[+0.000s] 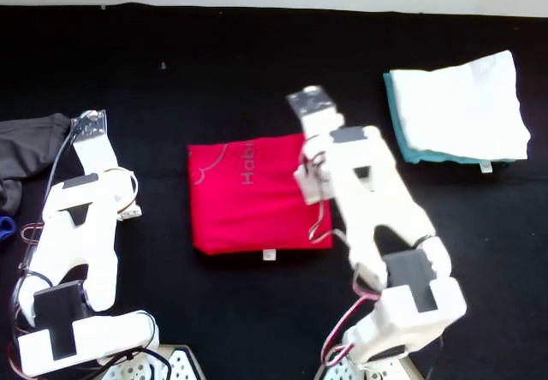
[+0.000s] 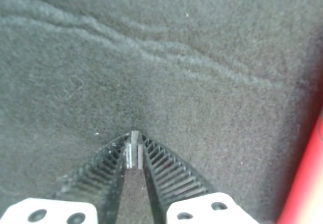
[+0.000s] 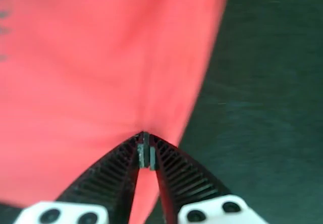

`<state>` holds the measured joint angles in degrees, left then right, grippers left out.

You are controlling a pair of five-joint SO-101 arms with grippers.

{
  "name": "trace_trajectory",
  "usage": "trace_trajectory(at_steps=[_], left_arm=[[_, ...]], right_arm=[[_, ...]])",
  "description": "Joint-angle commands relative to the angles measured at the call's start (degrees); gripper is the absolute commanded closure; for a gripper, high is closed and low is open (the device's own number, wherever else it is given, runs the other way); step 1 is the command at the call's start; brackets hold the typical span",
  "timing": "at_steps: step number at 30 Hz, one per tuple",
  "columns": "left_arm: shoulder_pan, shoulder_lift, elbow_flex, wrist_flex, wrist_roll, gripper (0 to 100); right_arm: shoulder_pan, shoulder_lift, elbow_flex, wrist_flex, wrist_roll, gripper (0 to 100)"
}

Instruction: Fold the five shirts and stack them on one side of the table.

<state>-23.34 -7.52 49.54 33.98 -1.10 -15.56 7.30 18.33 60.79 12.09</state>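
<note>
A folded red shirt (image 1: 248, 196) lies at the table's middle. My right gripper (image 1: 308, 187) is at its right edge. In the right wrist view the gripper (image 3: 145, 151) is shut, tips down on the red shirt (image 3: 101, 67) near where it meets the black cloth. My left gripper (image 1: 127, 210) is left of the red shirt. It is shut (image 2: 133, 148) with its tips on the bare black table cloth (image 2: 161, 57). A sliver of the red shirt (image 2: 308, 183) shows at that view's edge. A folded white shirt (image 1: 458, 106) rests on a teal shirt (image 1: 401, 145) at the back right.
A crumpled dark grey shirt (image 1: 30, 145) lies at the left edge, with a small blue item (image 1: 4, 226) just below it. The black cloth (image 1: 214, 63) covers the table up to the white back wall. Both arm bases stand at the front edge.
</note>
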Motion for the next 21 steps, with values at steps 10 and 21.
trace_trajectory(at_steps=[10, 21], left_arm=[[0.31, -1.27, -0.31, -1.23, -0.09, 99], [0.31, -1.27, -0.31, -1.23, -0.09, 99]], right_arm=[[-5.23, -6.55, -11.91, 14.55, -0.70, 84.6], [-10.51, 4.53, -13.14, 7.34, -18.29, 62.2]])
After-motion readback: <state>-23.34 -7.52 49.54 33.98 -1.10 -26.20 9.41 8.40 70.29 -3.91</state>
